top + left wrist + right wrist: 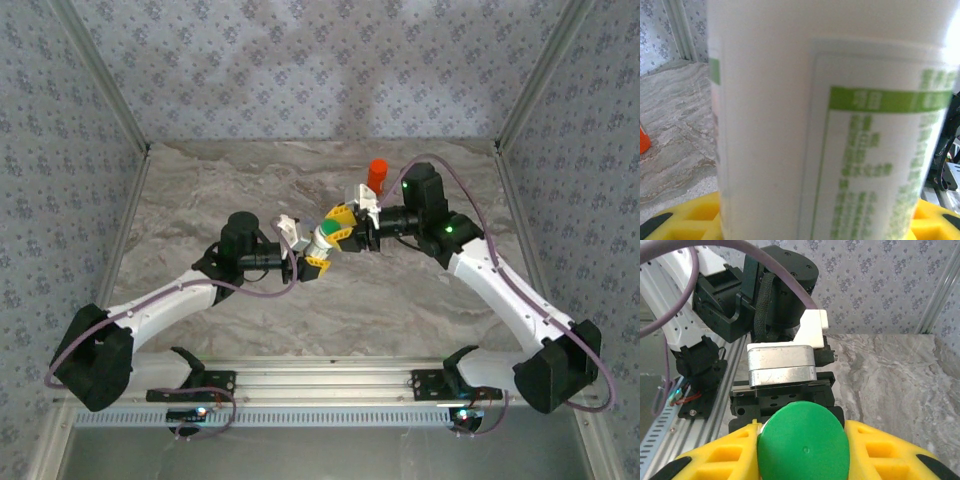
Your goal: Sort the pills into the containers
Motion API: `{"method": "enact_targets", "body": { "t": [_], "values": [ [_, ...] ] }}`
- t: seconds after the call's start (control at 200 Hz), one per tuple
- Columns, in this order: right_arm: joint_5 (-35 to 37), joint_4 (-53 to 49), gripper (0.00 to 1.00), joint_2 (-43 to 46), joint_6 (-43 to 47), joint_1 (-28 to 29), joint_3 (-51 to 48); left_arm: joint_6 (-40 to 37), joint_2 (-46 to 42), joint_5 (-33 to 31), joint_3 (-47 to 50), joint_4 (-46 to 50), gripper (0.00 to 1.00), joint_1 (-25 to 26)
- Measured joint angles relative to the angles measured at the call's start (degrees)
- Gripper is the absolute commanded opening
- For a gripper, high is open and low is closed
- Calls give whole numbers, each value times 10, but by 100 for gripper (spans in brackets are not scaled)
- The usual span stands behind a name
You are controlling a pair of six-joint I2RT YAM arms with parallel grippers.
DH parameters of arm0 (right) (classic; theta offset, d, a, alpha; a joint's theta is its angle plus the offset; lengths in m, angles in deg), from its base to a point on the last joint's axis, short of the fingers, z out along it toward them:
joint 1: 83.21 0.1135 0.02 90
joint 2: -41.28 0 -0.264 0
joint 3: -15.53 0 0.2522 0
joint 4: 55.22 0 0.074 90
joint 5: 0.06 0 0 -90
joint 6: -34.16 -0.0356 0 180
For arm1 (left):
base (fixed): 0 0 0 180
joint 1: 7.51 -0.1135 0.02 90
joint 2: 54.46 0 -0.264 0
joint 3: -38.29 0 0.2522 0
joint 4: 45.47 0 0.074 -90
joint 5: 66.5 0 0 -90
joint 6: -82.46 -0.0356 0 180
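Above the middle of the bench (200, 200), my two arms meet over a white bottle (323, 243) that lies tilted between them, its base towards the near left and its top towards the far right. My left end effector (312, 246) is clamped on the bottle's body. In the left wrist view the white wall and its green-banded label (875, 100) stand right against the lens, with my yellow fingers (685, 220) showing below it. The print is too blurred to read.

My right end effector (348, 227) comes in from the right and is closed on the green cap (802, 445). In the right wrist view the round cap sits between my two yellow fingers (725, 455), and both appear to press against its rim. Straight behind the cap is my left wrist, a black body with a grey metal block (782, 367) on it.

An orange bottle (377, 175) stands upright on the far side of the bench, just beyond my right arm and apart from the white one. The white bottle does not touch the bench but hangs well over it
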Motion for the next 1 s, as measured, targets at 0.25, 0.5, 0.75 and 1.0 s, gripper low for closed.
{"method": "enact_targets", "body": {
  "t": [0.25, 0.5, 0.75, 1.0],
  "values": [
    [-46, 51, 18, -13, -103, -25, 0, 13, 1, -3, -22, 18, 32, 0],
    [-67, 32, 30, -25, -156, -36, 22, 2, 6, -7, -36, 38, 32, 2],
    [-21, 1, 27, -11, -171, -36, 26, -15, 9, -19, -38, 45, 32, 2],
    [96, 19, 31, 4, -167, -55, 27, -50, 9, 12, -37, 73, 31, 22]
  ]
}}
